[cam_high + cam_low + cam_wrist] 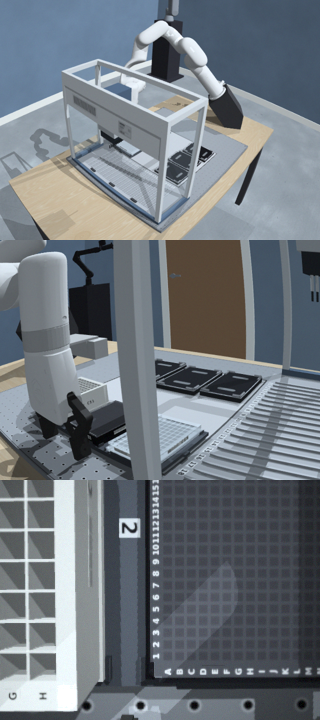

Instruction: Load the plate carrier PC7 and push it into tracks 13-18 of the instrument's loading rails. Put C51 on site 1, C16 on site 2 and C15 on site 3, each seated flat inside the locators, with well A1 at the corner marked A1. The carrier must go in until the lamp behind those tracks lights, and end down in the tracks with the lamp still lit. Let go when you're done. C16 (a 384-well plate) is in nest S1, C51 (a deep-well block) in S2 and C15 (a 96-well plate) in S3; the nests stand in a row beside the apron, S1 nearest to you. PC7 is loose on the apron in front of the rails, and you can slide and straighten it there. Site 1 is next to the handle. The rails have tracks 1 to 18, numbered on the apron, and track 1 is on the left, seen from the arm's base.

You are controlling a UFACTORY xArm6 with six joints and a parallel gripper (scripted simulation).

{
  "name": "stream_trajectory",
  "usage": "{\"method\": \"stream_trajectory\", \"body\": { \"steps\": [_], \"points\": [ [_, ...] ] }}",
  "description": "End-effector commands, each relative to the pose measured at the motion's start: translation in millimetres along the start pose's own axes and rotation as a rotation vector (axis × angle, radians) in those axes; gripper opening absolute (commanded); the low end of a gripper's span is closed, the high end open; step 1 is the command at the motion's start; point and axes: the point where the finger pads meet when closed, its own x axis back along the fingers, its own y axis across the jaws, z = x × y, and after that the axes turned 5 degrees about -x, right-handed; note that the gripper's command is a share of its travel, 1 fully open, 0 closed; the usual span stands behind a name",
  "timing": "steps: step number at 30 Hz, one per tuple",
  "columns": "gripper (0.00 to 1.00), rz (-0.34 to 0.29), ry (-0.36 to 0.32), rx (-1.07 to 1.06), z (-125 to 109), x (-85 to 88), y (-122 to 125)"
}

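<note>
Low at the left of the exterior view, the gripper is hanging with its jaws standing fully apart and holding nothing. Its near finger is reaching down just beside the near edge of C16; whether it is touching the perforated base plate cannot be told. The far finger is sitting further left over that plate.

PC7 is lying on the apron at the near end of the rails, close to the track numbers 13 to 18, with all three plates riding on it. C51, a white deep-well block with its label facing the viewer, is sitting furthest left. C16, black and low, is lying next to it. C15, a clear plate, is sitting at the right end, partly hidden by the frame post.

From the wrist view, C16 is showing its fine grid with row and column markings, the corner for 1 and A at the lower left. A "2" label is showing on the carrier strip between it and C51.

Three black nests are standing in a row further back.
</note>
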Motion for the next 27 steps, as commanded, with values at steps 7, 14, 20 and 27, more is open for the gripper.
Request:
{"method": "stream_trajectory", "body": {
  "steps": [7, 14, 20, 27],
  "points": [
    [1.00, -0.003, -0.001, -0.001, 4, 0.9, 1],
    [1.00, -0.003, -0.001, -0.001, 7, 0.9, 0],
    [1.00, -0.003, 0.000, -0.001, 10, 0.9, 0],
    [1.00, -0.003, 0.000, -0.001, 13, 0.9, 0]
  ]
}}
